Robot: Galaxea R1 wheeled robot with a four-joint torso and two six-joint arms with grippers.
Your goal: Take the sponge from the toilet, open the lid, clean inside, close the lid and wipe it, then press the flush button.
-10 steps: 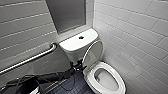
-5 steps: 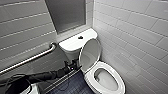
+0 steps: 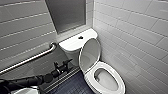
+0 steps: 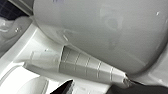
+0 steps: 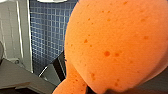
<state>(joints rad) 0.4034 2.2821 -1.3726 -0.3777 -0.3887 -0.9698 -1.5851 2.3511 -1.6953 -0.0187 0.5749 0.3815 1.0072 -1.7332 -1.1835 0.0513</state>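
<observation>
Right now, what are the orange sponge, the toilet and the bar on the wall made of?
The sponge: soft foam, it seems. It is matte orange and dotted with little holes.
The toilet: probably ceramic. It is glossy white and smooth, and light shines off the tank.
The wall bar: looks like metal. It is silvery, with a bright streak along it.

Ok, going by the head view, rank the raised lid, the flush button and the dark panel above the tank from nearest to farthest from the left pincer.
From the left pincer:
1. Raised lid, close beside it, standing upright in front of the tank.
2. Flush button, higher up and further back, on the tank top.
3. Dark panel, on the back wall above the tank.
</observation>
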